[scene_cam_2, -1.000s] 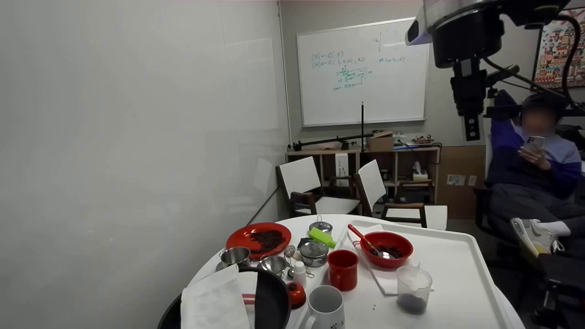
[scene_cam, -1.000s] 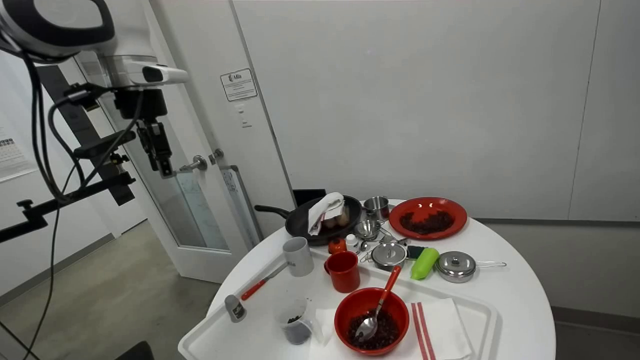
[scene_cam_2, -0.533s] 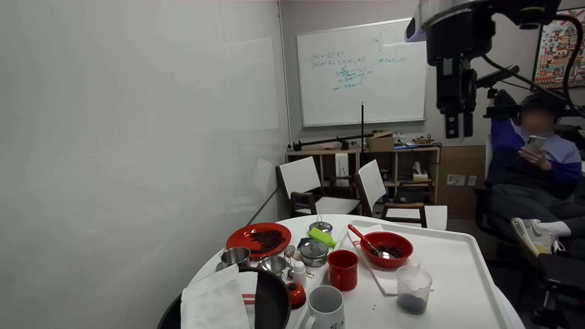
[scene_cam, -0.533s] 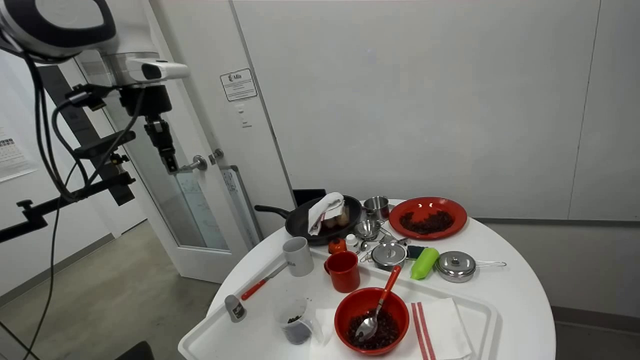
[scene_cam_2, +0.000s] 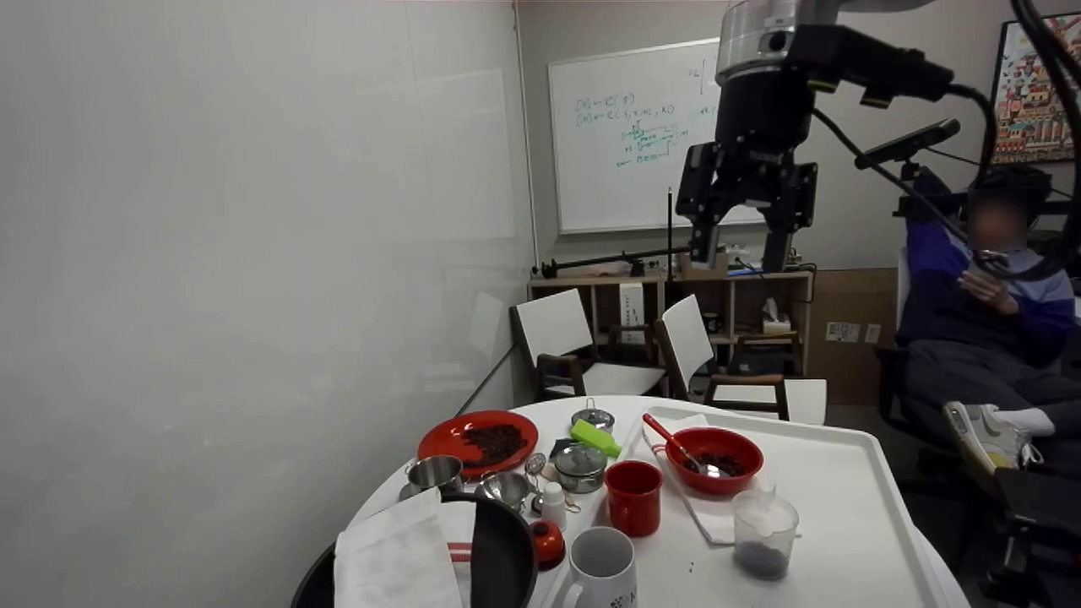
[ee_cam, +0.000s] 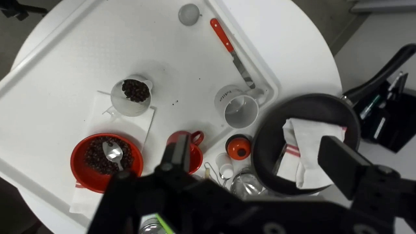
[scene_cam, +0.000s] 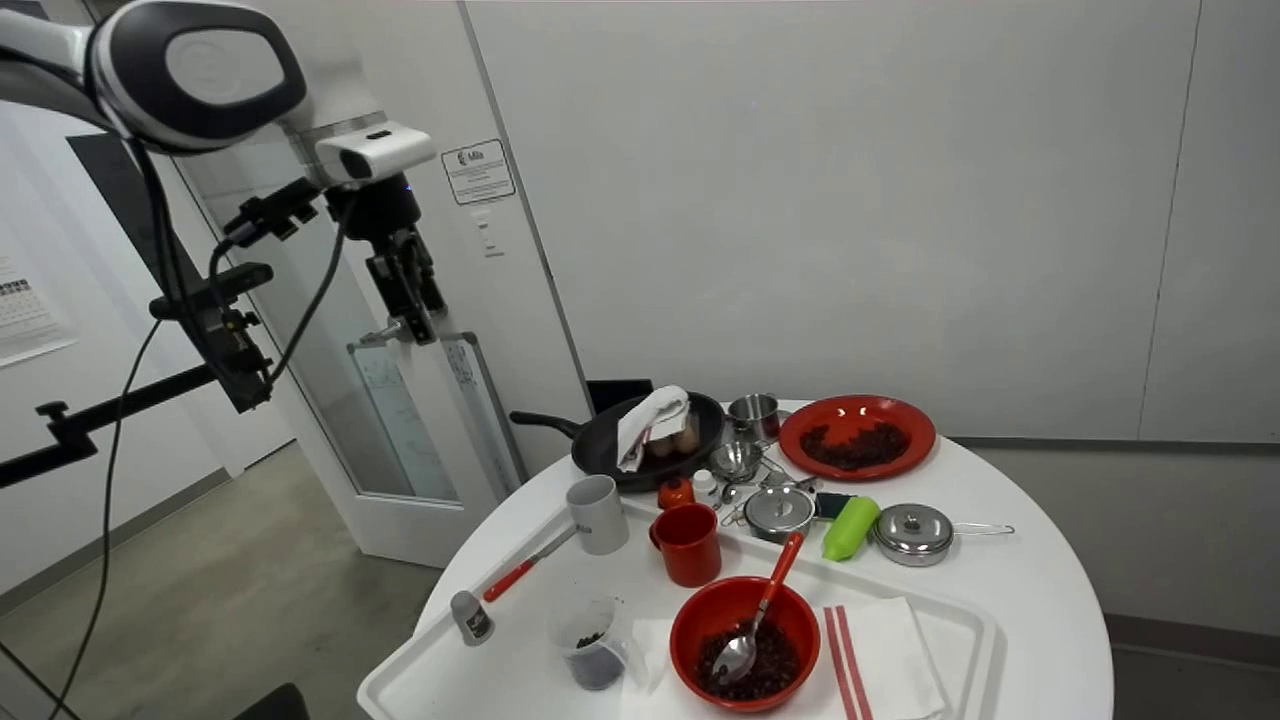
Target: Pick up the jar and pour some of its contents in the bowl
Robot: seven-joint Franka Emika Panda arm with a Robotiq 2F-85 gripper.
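The fingers point(scene_cam_2: 775, 251) stand spread apart, high above the desk point(scene_cam: 1050, 620). The jar point(scene_cam_2: 765, 532) is upright on the tray point(scene_cam_2: 844, 507), near the bowl point(scene_cam: 715, 605) but apart from it. Both hold dark bits point(ee_cam: 136, 90); in the bowl a red-handled spoon point(scene_cam: 737, 658) leans across the rim. The bowl sits on a striped cloth point(scene_cam: 890, 660); whether the jar's base meets that cloth cannot be told. The red mug point(scene_cam: 690, 555) stands near the bowl, the grey mug point(scene_cam_2: 602, 566) near the pan point(ee_cam: 266, 152), in which a folded towel point(ee_cam: 312, 156) lies. A knife point(ee_cam: 225, 40) lies along the tray's edge, its tip near the grey mug. A plate point(scene_cam: 922, 440) on the desk holds more dark bits.
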